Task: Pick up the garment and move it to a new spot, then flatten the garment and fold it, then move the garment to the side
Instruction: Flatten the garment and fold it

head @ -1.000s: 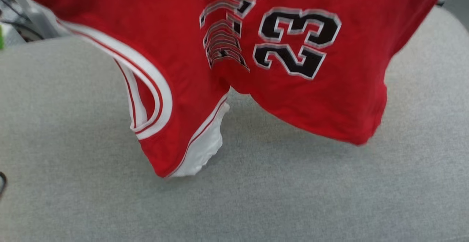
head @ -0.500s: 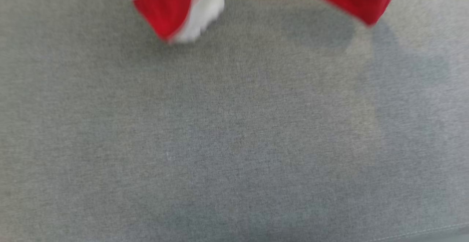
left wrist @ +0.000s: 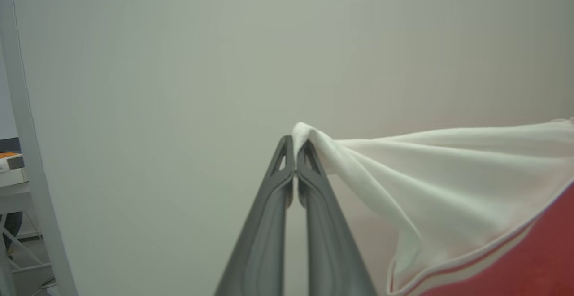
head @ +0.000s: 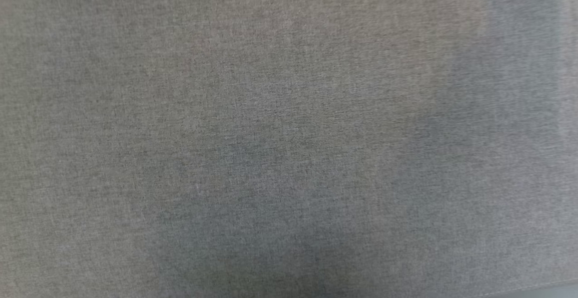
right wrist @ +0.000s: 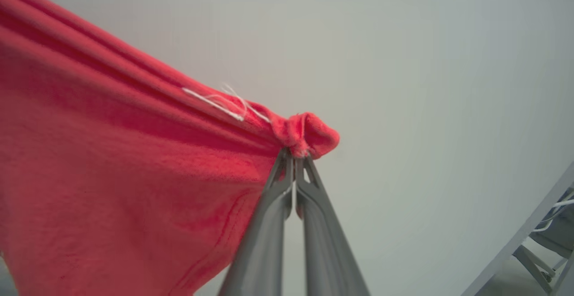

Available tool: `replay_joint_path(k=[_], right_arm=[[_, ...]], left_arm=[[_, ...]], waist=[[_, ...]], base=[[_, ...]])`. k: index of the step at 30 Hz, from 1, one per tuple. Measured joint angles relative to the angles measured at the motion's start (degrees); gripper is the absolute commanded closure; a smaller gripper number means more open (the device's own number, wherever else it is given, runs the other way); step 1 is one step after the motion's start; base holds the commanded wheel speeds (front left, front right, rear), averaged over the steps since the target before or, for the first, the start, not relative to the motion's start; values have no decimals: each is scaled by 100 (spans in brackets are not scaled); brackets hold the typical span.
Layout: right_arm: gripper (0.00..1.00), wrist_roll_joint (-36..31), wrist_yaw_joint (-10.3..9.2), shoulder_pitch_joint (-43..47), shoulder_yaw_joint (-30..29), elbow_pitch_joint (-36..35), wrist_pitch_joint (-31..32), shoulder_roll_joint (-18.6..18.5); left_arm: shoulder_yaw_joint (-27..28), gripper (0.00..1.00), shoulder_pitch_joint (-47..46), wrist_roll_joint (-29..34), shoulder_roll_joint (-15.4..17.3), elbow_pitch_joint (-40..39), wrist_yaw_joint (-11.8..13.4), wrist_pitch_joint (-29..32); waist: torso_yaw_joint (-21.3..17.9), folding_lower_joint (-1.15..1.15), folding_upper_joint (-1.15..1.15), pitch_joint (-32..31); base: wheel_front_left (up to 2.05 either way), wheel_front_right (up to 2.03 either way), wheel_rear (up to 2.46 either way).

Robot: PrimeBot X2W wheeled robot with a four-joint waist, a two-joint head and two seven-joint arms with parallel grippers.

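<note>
The garment (right wrist: 112, 166) is a sleeveless red jersey with white trim, stretched in the air between both arms. In the left wrist view my left gripper (left wrist: 295, 145) is shut on the tip of some white cloth (left wrist: 430, 170), which fans out to the right down to its red-striped trim. In the right wrist view my right gripper (right wrist: 294, 154) is shut on a bunched red corner of the garment, and the red cloth hangs taut to the left. The head view looks down on grey fabric (head: 289, 135).
A pale wall (left wrist: 179, 63) stands behind both grippers. A white frame post (left wrist: 27, 143) runs down the left edge of the left wrist view. Another pale bar with cables (right wrist: 529, 237) crosses the lower right of the right wrist view.
The head view has swept down: the hanging garment slid up and out of its top edge, leaving grey fabric with shadows.
</note>
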Motion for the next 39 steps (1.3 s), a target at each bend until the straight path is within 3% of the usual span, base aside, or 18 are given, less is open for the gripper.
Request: replay_joint_path(k=[5,11,21,29,39], right_arm=[[100,-365,-2,-113,-215,700,-503,253],[100,-694,-11,192,230,1318,-901,223],[100,-410,-18,1319,566,1849,-1512,414],[100,221,-18,2898,969,2019,-1655,426],[100,1656,-18,4925,1423,1933,-1236,136]], left_arm=[[-188,100,84,114,-197,567,-120,-477],[-279,100,927,-62,-512,814,-169,-655],[-79,100,3172,-234,-793,22,-188,-702],[-51,100,5758,-281,-1103,-717,-189,-702],[-503,100,8183,-364,-1018,-1036,-190,-703]], waist=[[117,0,0,249],[350,0,0,306],[494,-1,0,-145],[607,-1,0,-880],[777,-2,0,-2013]], base=[[0,0,0],[0,0,0],[0,0,0],[0,0,0],[0,0,0]])
